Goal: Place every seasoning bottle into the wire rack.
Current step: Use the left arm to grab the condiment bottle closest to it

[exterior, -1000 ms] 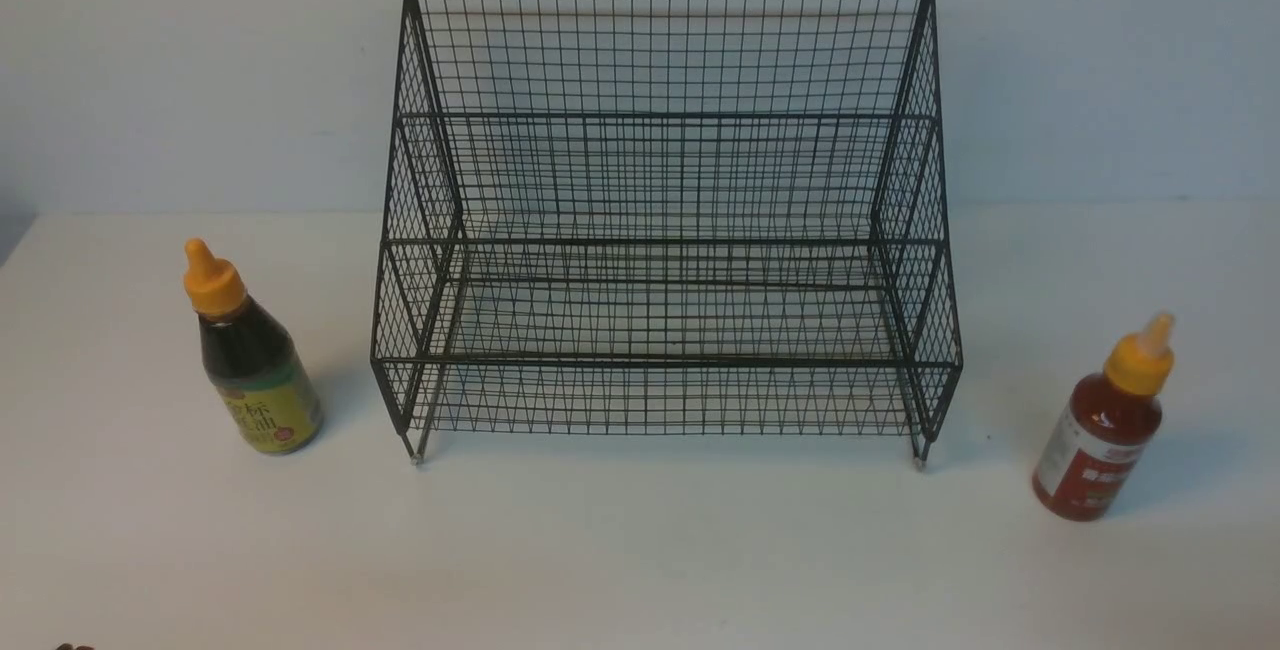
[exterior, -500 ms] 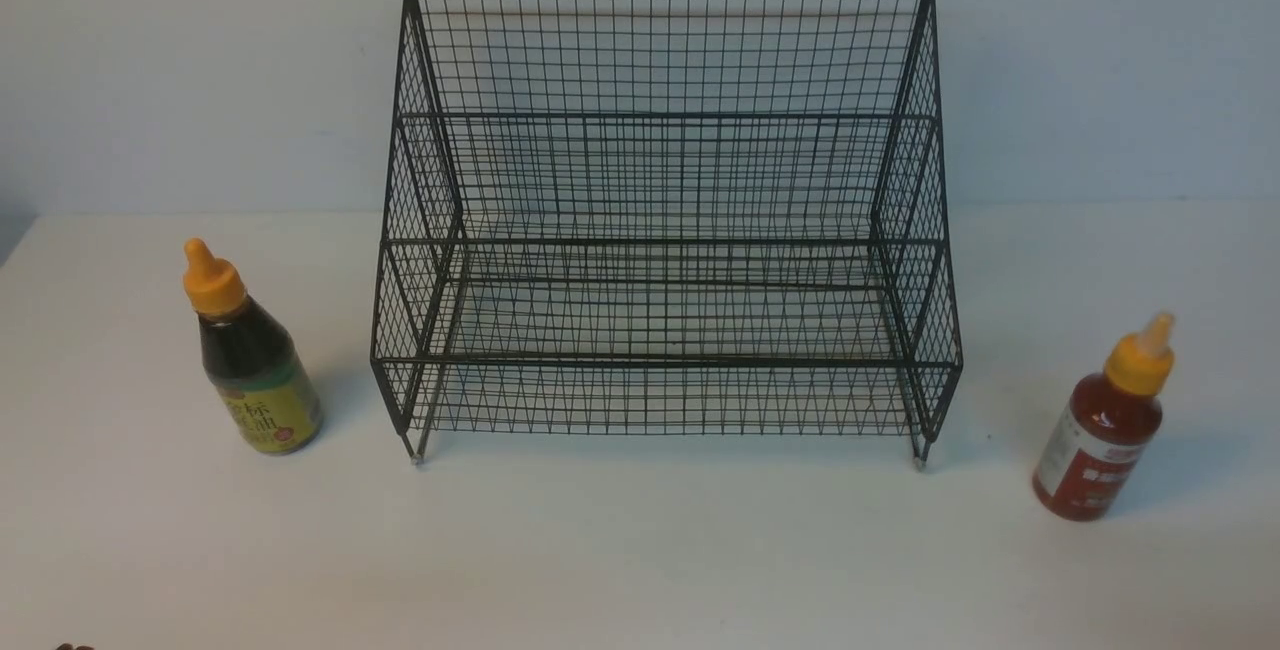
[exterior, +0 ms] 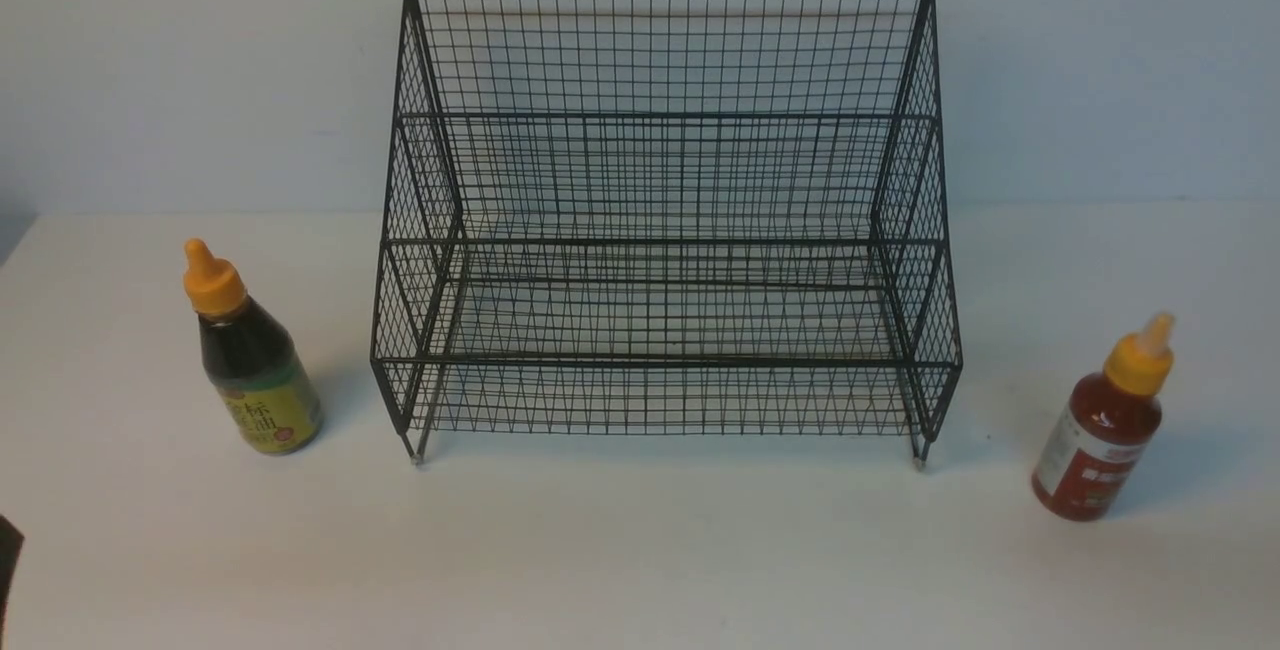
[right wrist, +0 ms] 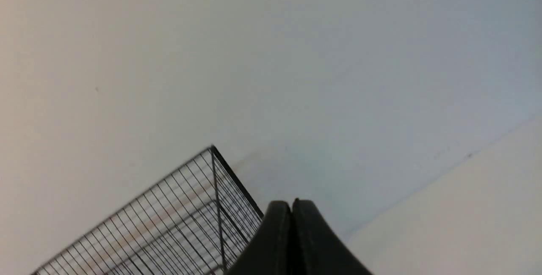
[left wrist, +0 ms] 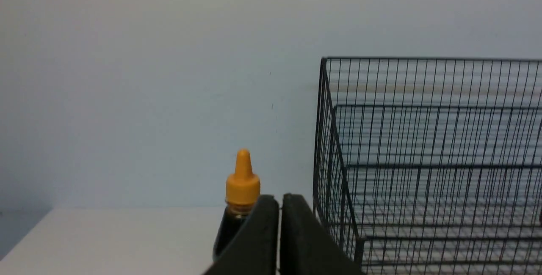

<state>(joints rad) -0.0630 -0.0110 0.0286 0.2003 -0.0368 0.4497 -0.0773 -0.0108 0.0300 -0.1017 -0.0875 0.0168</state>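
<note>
Left wrist view: fingers [left wrist: 258,245] hide base of dark bottle [left wrist: 242,185]; rack [left wrist: 423,166] cropped.

On the yellow-green label [exterior: 268,418] of the dark brown-black squeeze bottle with orange-yellow cap [exterior: 248,350] you can see large dark Chinese characters; two look like 标 and 油, the others are too blurred to read. On the white-red label [exterior: 1082,465] of the red squeeze bottle [exterior: 1118,418] you find only small unreadable print
</note>
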